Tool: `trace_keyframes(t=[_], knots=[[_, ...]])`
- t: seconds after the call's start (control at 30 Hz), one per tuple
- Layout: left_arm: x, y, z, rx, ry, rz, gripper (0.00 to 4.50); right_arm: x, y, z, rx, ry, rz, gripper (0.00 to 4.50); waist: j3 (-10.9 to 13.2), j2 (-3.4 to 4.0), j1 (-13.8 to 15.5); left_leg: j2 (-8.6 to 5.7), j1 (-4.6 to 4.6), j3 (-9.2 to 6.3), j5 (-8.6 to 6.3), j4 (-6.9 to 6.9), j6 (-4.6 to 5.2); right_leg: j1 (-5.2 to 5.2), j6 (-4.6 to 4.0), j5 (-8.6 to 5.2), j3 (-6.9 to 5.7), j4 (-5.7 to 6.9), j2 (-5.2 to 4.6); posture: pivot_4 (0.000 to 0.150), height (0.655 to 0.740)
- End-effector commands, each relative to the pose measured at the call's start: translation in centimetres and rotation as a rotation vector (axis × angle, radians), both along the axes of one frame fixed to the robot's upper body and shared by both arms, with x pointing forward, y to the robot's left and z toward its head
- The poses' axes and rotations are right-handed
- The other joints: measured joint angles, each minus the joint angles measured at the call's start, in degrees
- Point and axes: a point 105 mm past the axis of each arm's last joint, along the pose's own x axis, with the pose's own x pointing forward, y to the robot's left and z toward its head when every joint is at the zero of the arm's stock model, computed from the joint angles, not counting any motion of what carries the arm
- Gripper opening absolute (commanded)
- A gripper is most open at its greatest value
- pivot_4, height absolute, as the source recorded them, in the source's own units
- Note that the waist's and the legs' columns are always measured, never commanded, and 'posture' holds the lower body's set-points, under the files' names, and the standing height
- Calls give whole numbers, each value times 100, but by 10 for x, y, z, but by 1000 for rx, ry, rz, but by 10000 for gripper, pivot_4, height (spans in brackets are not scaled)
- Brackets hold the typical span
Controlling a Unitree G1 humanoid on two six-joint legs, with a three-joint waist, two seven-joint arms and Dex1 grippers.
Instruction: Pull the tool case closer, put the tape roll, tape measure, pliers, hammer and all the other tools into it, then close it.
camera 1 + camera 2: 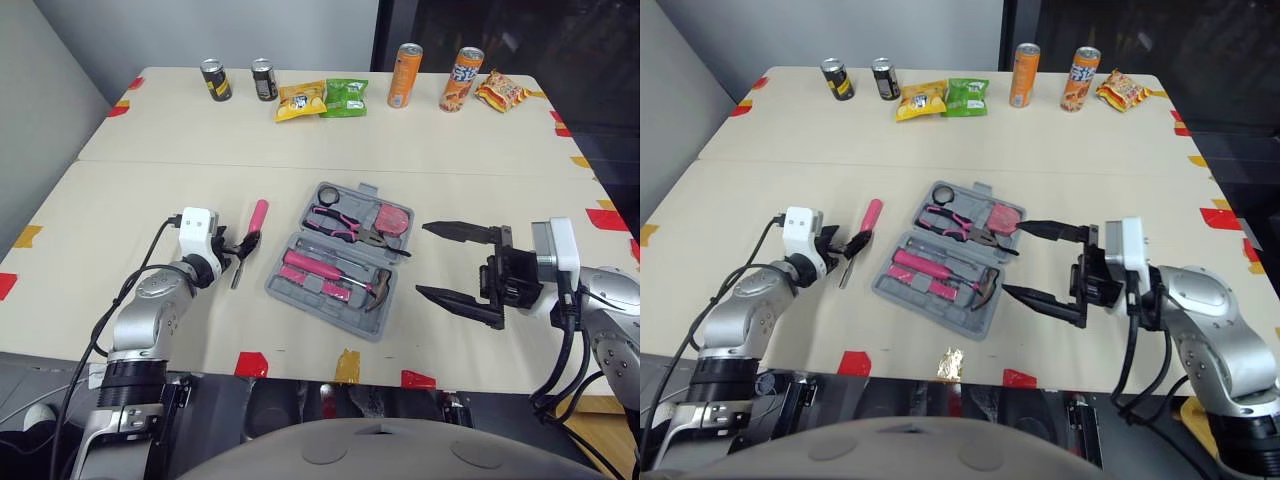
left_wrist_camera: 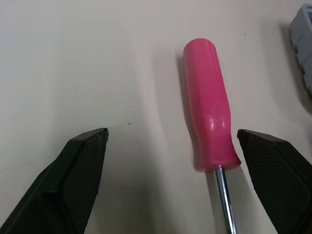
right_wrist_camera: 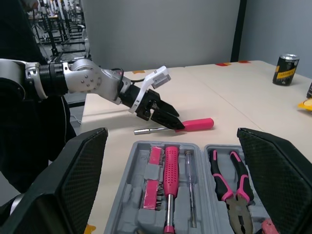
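Observation:
The grey tool case (image 1: 283,285) lies open on the table's near middle. In it lie pink-handled pliers (image 1: 340,224), a hammer (image 1: 377,287), a thin driver (image 1: 306,263) and a red item (image 1: 393,218). A loose screwdriver with a pink handle (image 1: 257,217) rests on the table just left of the case. My left gripper (image 1: 243,246) is open low over its metal shaft, and in the left wrist view the handle (image 2: 210,112) sits between the fingers (image 2: 80,161), closer to one of them. Right of the case, my right gripper (image 1: 448,262) is open wide and points at the case.
Along the far side of the table stand two dark cans (image 1: 216,79), snack bags (image 1: 301,100), two orange cans (image 1: 404,75) and another bag (image 1: 500,91). Red and yellow tape marks (image 1: 250,363) dot the table edges. A seam (image 1: 200,163) crosses the table.

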Motion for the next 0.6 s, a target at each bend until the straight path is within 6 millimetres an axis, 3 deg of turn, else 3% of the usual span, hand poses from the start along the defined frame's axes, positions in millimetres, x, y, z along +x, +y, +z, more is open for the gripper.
trace_keyframes(t=[0.03, 0.17, 0.3, 0.53, 0.6], knots=[[-3, -11, -9, -5, 32, -30, 45000, -3, -1, 9, -4, -38, 6, 44838, -1, 0, 8, 0, 0, 0, 0, 0, 0, 1, 0, 0, 0, -2, 0, 1500, 7400], [-1, -22, -9, -8, 43, -38, 45000, -2, 1, 8, -7, -36, 3, 44838, -2, 2, 24, -1, -3, 0, 0, 0, 0, 1, 1, 0, 0, -6, -1, 1500, 7400], [-2, -21, -15, -2, 85, -8, 32981, -1, 1, 8, -11, -35, -4, 45000, -4, 6, 48, -3, -3, 1, 0, 0, 1, 1, 1, 0, 0, -6, -3, 1500, 7400], [-6, -22, -15, -2, 94, -14, 7905, 2, 1, 7, -15, -32, -8, 45000, -8, 12, 49, -3, -4, 1, 0, 0, 1, 1, 2, -1, 0, -10, -3, 1500, 7400], [-8, -20, -11, -6, 85, -20, 4582, 2, 2, 6, -16, -29, -6, 45000, -8, 13, 42, -3, -4, 1, 0, 0, 1, 1, 3, -1, 0, -12, -3, 1500, 7400]])
